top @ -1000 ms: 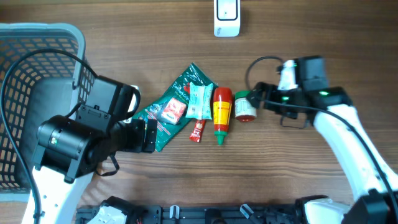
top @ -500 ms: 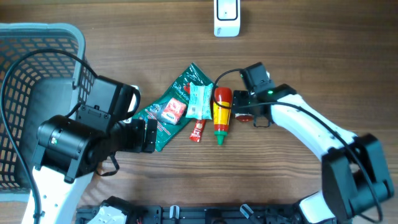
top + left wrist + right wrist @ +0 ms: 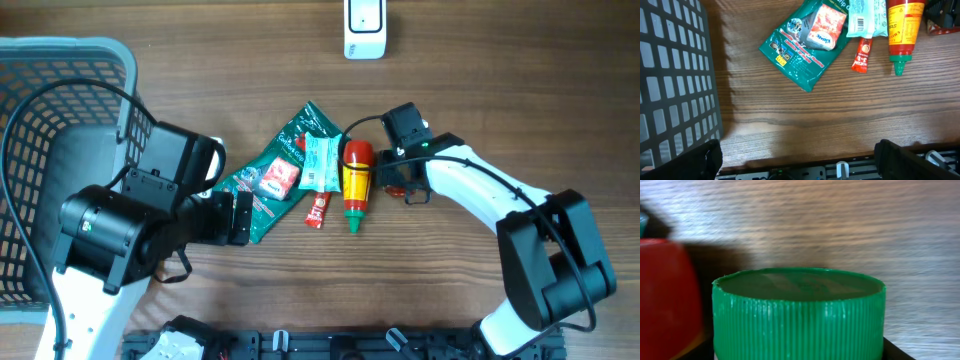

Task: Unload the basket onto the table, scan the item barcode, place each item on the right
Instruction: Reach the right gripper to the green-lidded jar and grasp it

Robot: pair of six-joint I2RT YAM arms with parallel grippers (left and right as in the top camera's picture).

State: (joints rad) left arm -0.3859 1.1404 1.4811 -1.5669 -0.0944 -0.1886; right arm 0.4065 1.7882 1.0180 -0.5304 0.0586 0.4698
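Pick step: my right hand (image 3: 396, 176) is over the green-capped jar (image 3: 799, 314) — the fingers have closed on it. Next, it needs a lift, then the scanner (image 3: 364, 30) at 12 o'clock.

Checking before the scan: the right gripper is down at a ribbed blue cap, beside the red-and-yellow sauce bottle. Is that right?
Not quite. The ribbed cap is green, not blue, as the right wrist view shows close up. The rest stands: the right gripper is down at it, beside the red-and-yellow sauce bottle.
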